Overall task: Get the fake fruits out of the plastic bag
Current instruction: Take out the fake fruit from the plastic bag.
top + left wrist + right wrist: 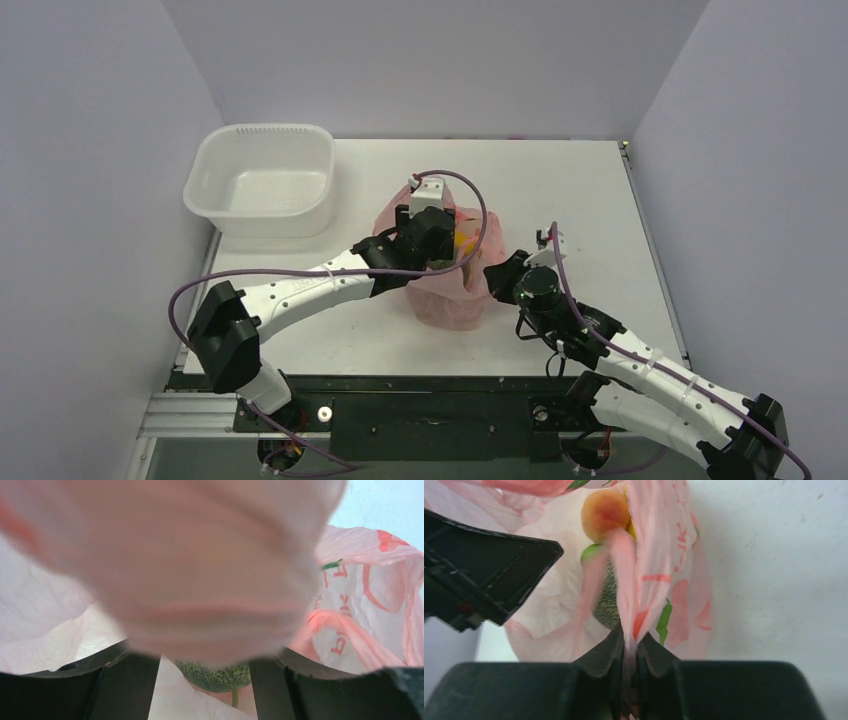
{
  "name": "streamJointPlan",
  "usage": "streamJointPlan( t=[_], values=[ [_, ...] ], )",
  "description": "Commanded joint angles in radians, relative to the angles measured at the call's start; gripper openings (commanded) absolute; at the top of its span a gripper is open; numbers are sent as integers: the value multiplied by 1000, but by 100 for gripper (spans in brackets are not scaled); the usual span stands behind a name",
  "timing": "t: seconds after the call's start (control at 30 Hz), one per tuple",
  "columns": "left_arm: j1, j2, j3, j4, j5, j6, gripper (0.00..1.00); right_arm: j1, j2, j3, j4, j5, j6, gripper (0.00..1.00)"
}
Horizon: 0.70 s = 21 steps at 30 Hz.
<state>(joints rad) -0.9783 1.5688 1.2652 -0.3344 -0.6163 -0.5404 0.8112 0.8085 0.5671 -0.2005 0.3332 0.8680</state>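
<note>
Roughly centre of table (560, 190): pink plastic bag (447, 305), slumped upright, mouth up. Thin, limp, crinkly; easy to pinch at any fold. Right tool (628, 666) clamped on a rim fold. Left tool (437, 252) spread apart inside the mouth, aimed at netted green melon (212, 676). Probably light, hard, slippery: take across widest part. Peach-coloured fruit (605, 511) beside it, in bag.

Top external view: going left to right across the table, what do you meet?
Basin → bag → right pincer, which is clamped on the bag's right edge.
</note>
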Motion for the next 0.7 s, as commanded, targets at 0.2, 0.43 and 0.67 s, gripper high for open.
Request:
streamJointPlan(
  t=[0.2,0.43,0.67],
  values=[
    [96,116,88,112,56,-27,64,22,-60,-36,125,-70,-73,0],
    [119,189,99,143,15,-21,55,21,-53,-28,127,-86,-92,0],
    [135,211,84,210,-14,31,48,21,-35,-35,154,-117,-96,0]
  ],
)
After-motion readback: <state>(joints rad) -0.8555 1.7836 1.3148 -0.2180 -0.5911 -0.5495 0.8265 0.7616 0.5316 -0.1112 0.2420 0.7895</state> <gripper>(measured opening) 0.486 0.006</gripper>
